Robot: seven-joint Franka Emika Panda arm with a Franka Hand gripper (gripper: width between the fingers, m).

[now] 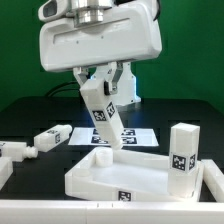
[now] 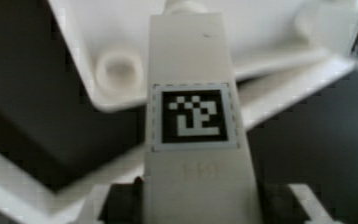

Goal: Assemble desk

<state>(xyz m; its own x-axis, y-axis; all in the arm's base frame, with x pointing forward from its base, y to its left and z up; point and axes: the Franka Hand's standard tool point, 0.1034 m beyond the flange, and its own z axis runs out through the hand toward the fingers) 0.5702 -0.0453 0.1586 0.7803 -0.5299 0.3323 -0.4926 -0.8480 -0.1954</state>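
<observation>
Exterior view, read as a clock face centred on the tabletop (image 1: pixel 100 182): the gripper (image 1: pixel 104 92) hangs toward twelve o'clock, clenched on a white leg (image 1: pixel 101 118) that slants down to the tabletop's far rim near the eleven o'clock corner (whether its tip touches the rim I cannot tell). A second leg (image 1: pixel 183 150) stands upright at the four o'clock corner. A loose leg (image 1: pixel 50 134) and another white piece (image 1: pixel 18 151) lie on the black table (image 1: pixel 25 120) out at nine to ten o'clock, and the marker board (image 1: pixel 137 133) lies flat behind at twelve. In the wrist view the held leg's tag (image 2: pixel 194 115) faces the camera, and left of the leg a round socket (image 2: pixel 114 68) shows in a tabletop corner, with nothing seated in it. The leg looks like stiff, light, smooth plastic, so it may pivot or slip in a two-finger pinch. The best hold is probably on two opposite flat faces near the upper end, leaving the lower end free. The tabletop looks light enough to slide if pressed off-centre.
</observation>
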